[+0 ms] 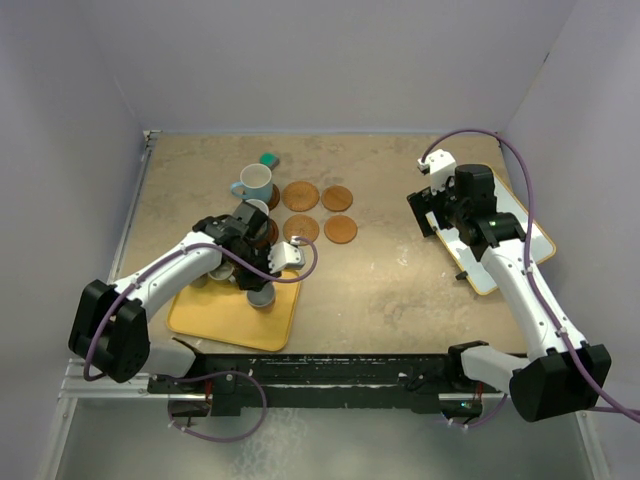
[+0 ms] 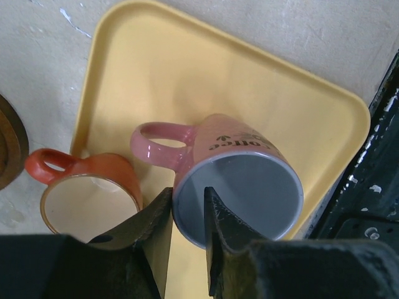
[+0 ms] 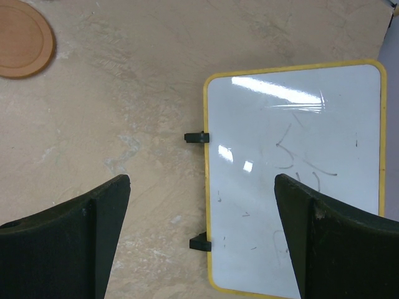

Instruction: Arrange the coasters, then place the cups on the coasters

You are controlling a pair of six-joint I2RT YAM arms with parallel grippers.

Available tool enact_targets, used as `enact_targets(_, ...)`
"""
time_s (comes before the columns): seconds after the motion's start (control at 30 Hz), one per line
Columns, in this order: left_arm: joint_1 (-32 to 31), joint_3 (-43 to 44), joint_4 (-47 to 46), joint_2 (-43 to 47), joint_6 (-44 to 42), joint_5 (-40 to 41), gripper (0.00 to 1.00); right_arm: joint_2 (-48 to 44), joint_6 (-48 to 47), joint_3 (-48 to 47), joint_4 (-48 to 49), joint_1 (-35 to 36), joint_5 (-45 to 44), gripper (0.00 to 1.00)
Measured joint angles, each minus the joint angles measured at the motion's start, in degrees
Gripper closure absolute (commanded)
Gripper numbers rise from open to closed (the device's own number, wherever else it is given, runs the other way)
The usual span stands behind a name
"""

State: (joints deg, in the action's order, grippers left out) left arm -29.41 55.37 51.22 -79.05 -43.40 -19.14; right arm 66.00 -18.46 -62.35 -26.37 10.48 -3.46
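Here, left hand (image 2: 188, 194) opening at pink-handled mug (image 2: 249, 187) rim over yellow tray (image 2: 187, 62), right hand (image 3: 201, 182) open.

Shows the right gripper (image 3: 201, 179) spread wide above a beige table (image 3: 124, 93). Frames, between and beyond the fingers, a yellow-edged whiteboard (image 3: 293, 187) with faint pen marks and two black clips (image 3: 198, 137) on its edge. Catches one brown coaster (image 3: 22, 37) far beyond the left finger, partly out of view.
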Motion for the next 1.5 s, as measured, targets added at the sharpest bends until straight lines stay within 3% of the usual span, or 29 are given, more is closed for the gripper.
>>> enact_targets(0.37,0.0,0.02,5.75,0.7,1.22,1.92,0.63,0.07,0.0,0.0,0.0,0.0,0.0,0.0)
enact_targets(0.63,0.0,1.86,8.2,2.16,-2.58,2.27,0.47,0.39,-0.02,0.0,-0.04,0.0,0.0,0.0)
enact_targets(1.03,-0.28,2.69,7.15,5.11,-20.85,-5.53,0.43,0.39,-0.15,0.0,-0.09,0.0,0.0,0.0)
enact_targets(1.5,-5.77,4.31,11.04,-2.47,-35.32,-6.67,0.5,1.25,-0.22,0.0,-0.15,0.0,-0.02,0.0)
